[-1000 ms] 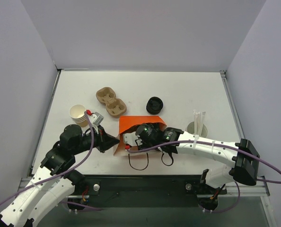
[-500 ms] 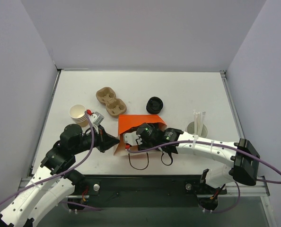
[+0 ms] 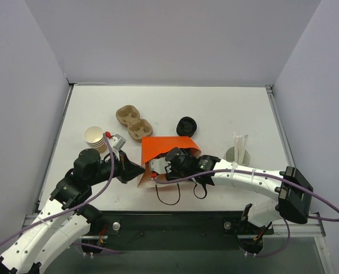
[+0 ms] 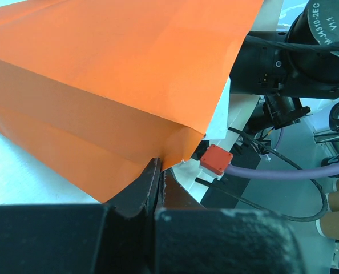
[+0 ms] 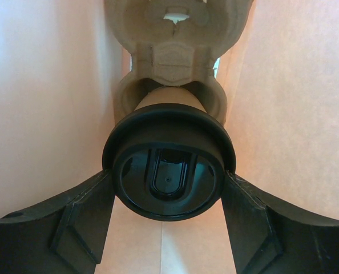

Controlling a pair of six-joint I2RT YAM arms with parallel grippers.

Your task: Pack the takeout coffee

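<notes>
Inside the orange bag [image 4: 112,68], your right gripper [image 5: 168,178] clasps the takeout coffee [image 5: 168,171] by its lid, the cup seemingly seated in the pulp carrier [image 5: 175,57] at 12 o'clock — release gently and withdraw straight. Your left gripper [image 4: 157,177], pinched shut on the bag's 9 o'clock edge, steadies it.

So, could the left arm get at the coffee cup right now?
Probably not. The left gripper is shut on the edge of the orange bag, and the coffee cup sits inside the bag with the right gripper closed around it, filling the opening.
</notes>
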